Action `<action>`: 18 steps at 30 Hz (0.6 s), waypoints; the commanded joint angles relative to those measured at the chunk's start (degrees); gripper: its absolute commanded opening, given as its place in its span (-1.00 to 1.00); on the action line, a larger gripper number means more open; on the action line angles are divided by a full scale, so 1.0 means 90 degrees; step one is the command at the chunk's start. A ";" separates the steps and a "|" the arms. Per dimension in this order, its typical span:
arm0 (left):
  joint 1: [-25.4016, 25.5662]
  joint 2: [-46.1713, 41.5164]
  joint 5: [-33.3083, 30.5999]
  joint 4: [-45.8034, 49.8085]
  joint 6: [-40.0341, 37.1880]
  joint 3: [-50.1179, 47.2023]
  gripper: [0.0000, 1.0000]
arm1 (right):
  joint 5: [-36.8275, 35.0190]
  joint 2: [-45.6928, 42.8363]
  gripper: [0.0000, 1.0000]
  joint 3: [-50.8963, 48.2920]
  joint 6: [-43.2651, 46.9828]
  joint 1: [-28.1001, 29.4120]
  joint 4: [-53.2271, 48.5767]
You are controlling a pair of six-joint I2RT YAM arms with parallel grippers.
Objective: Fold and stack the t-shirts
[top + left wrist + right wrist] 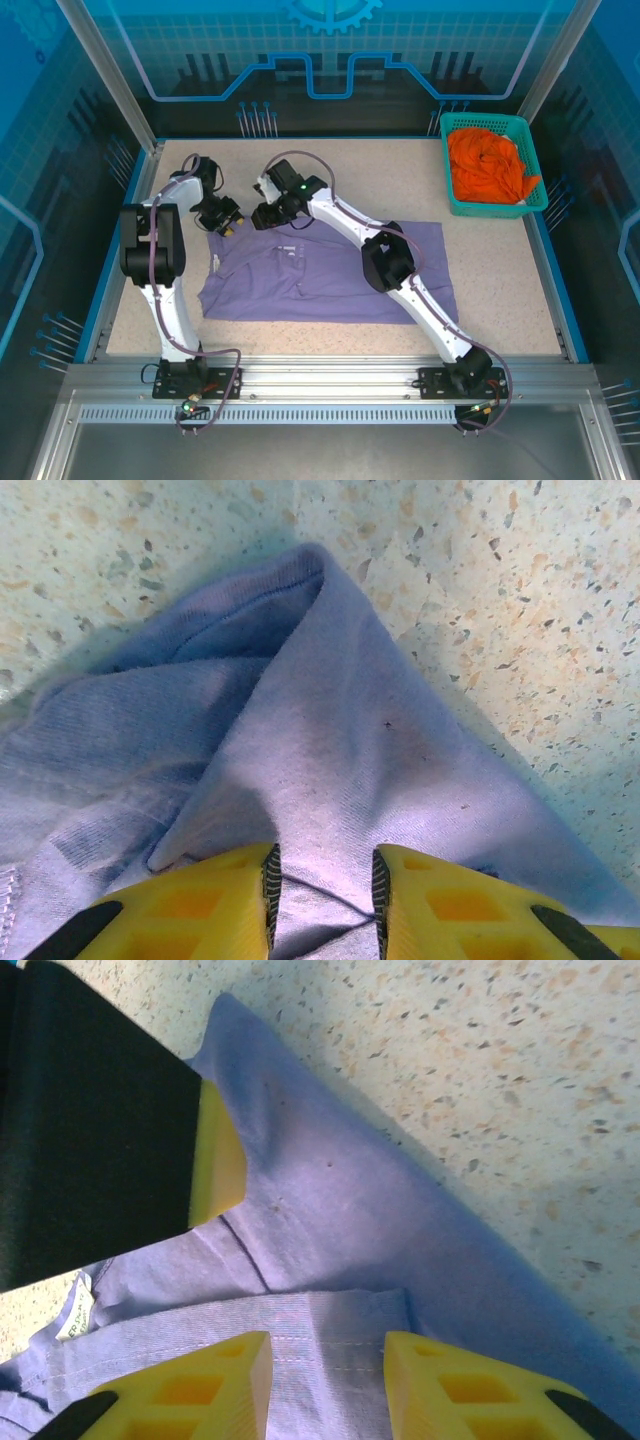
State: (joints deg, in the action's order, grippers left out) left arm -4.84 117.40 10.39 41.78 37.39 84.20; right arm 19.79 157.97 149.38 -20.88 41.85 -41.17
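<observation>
Lavender-purple soft fabric t-shirt is spread flat on the speckled bench, ready for folding. Its far edge lies below the part-open left and right pincers, likely to be folded over. Farthest, the bright orange crumpled t-shirt is kept in the teal plastic mesh basket
</observation>
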 commanded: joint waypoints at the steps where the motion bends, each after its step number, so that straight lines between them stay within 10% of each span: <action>1: -0.0058 0.0129 0.0202 0.0216 -0.0082 0.0175 -0.35 | 0.0138 0.0231 -0.30 0.0234 0.0084 0.0117 -0.0173; 9: -0.0060 0.0131 0.0224 0.0213 -0.0075 0.0183 -0.35 | -0.0153 0.0163 -0.14 0.0242 0.0118 0.0107 -0.0299; 18: -0.0068 0.0129 0.0241 0.0218 -0.0079 0.0185 -0.34 | -0.0031 0.0172 -0.47 0.0248 0.0142 0.0123 -0.0299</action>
State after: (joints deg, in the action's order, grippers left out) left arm -4.84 117.40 10.46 41.76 37.39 84.31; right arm 18.87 158.34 149.60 -20.29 42.33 -42.50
